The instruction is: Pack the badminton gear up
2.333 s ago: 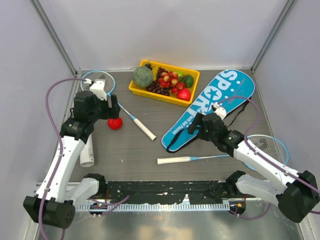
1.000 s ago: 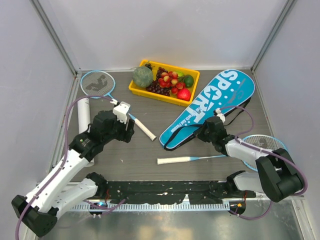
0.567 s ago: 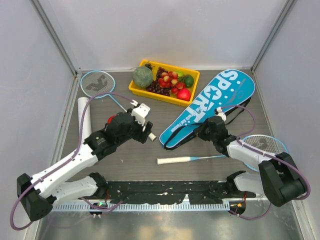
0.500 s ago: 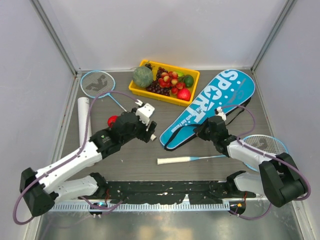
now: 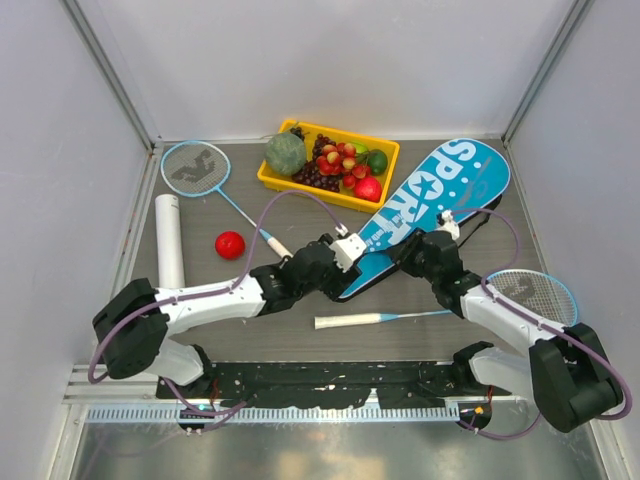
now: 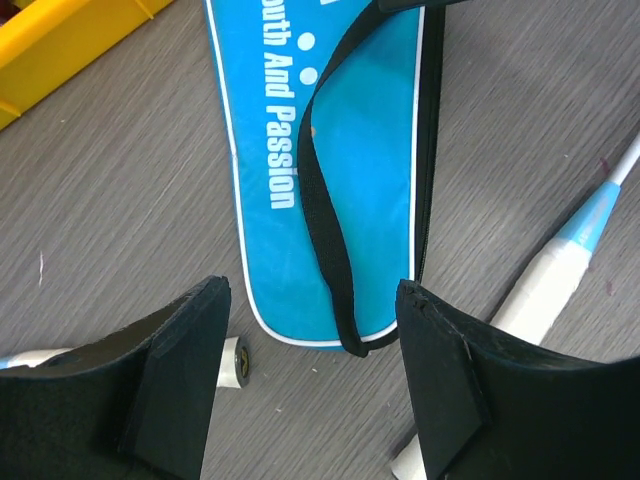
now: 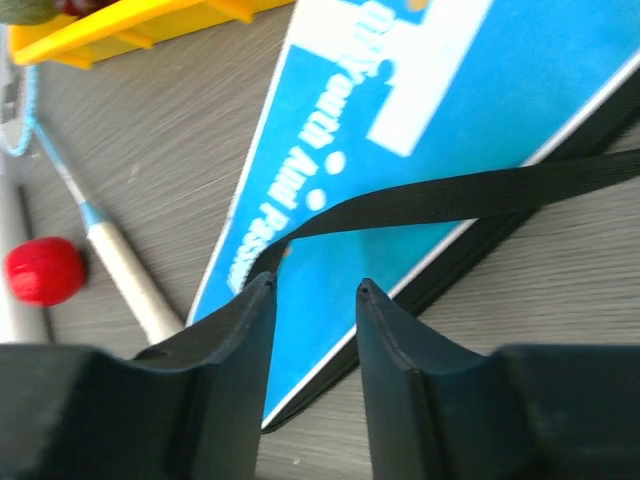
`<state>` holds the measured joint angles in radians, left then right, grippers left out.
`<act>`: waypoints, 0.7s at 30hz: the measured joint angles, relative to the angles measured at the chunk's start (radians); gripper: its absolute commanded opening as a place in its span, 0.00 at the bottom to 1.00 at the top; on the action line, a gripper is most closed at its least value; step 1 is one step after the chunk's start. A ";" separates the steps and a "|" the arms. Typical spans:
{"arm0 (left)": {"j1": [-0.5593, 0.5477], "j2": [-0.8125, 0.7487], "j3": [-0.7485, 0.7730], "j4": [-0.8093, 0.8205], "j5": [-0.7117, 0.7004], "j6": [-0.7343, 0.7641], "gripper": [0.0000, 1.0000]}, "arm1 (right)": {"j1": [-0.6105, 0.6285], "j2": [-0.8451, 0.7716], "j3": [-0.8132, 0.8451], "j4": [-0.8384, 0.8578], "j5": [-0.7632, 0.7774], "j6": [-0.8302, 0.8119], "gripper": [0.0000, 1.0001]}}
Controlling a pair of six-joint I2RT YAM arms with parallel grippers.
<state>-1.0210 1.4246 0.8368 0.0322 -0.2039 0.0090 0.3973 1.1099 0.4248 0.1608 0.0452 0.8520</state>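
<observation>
The blue "SPORT" bag [image 5: 440, 190] lies slantwise right of centre, its black strap [image 6: 335, 250] looped over its narrow end. My left gripper [image 5: 350, 252] hovers open over that narrow end [image 6: 300, 200], touching nothing. My right gripper [image 5: 407, 250] hangs just above the bag's side edge [image 7: 420, 100], jaws a little apart and empty, with the strap [image 7: 450, 195] beyond the fingertips. One racket [image 5: 195, 166] lies at the back left, its handle [image 7: 125, 265] pointing toward the centre. The other racket [image 5: 535, 296] lies right, its white handle [image 5: 345, 321] near the front. A white tube [image 5: 168, 240] lies at the left.
A yellow tray [image 5: 268, 178] of fruit stands at the back centre, just left of the bag. A small red ball [image 5: 230, 244] sits between the tube and the first racket's handle. Grey walls close in the table on three sides.
My left arm has swung right, from beside the first racket's handle to the bag's narrow end. The right gripper's jaws have partly closed and it has shifted slightly toward the back.
</observation>
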 measured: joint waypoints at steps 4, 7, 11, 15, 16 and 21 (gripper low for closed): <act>-0.006 0.002 -0.009 0.040 -0.031 0.000 0.71 | -0.039 0.002 0.011 -0.060 0.064 -0.024 0.48; -0.006 -0.035 -0.037 0.053 -0.066 0.011 0.71 | -0.077 0.003 0.028 -0.087 0.113 -0.045 0.53; -0.006 -0.096 -0.052 0.051 -0.101 0.035 0.71 | -0.153 0.048 0.073 -0.090 0.142 -0.071 0.60; -0.006 -0.154 -0.053 0.036 -0.128 0.050 0.72 | -0.240 0.127 0.101 -0.087 0.134 -0.091 0.61; -0.006 -0.171 -0.057 0.034 -0.134 0.052 0.72 | -0.256 0.148 0.106 -0.086 0.130 -0.095 0.61; -0.006 -0.242 -0.092 0.025 -0.157 0.054 0.73 | -0.316 0.252 0.126 -0.071 0.083 -0.112 0.60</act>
<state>-1.0267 1.1828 0.7444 0.0574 -0.3607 0.0628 0.0811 1.3617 0.5510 0.0902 0.1284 0.7399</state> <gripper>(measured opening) 0.724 0.608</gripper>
